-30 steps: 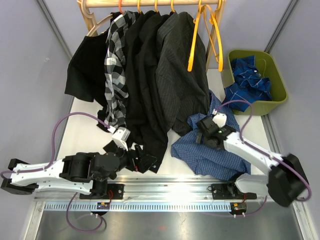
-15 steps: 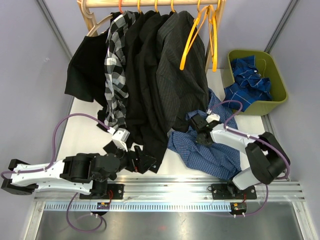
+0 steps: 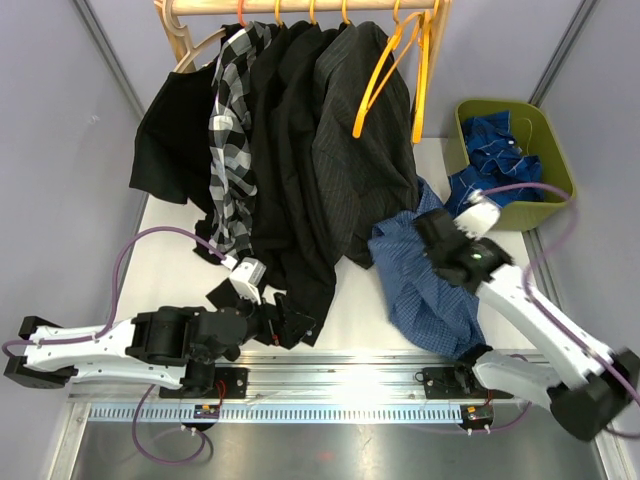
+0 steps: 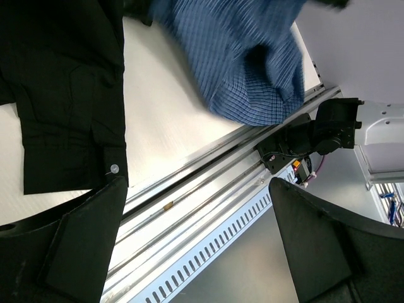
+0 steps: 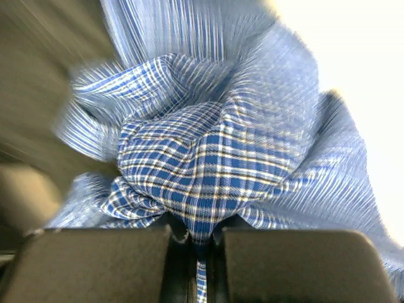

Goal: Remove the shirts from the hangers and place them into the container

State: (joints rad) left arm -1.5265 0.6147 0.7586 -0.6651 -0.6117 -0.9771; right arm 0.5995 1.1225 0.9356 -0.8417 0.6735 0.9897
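My right gripper point(image 3: 437, 236) point(image 5: 197, 251) is shut on a bunch of the lighter blue checked shirt point(image 3: 430, 292) point(image 5: 208, 164), which hangs from it down to the table. The olive-green container point(image 3: 561, 141) at the right back holds a dark blue plaid shirt point(image 3: 501, 152) that spills over its near-left rim. Two bare orange hangers point(image 3: 385, 68) hang at the right end of the rack. Several dark shirts point(image 3: 300, 150) and a black-and-white plaid one point(image 3: 229, 130) hang on hangers there. My left gripper point(image 3: 290, 322) point(image 4: 197, 189) stands open near the table's front edge, beside a black cuff point(image 4: 63, 120).
The pale wooden rack point(image 3: 185, 30) stands across the back. Metal rails point(image 3: 340, 378) point(image 4: 189, 202) run along the front edge, with both arm bases on them. Grey walls close in on both sides. A black sleeve trails onto the table near my left arm.
My right gripper has shut on the blue checked shirt and carried it up and to the right, toward the container. The bare hangers have swung left. The left arm has hardly moved.
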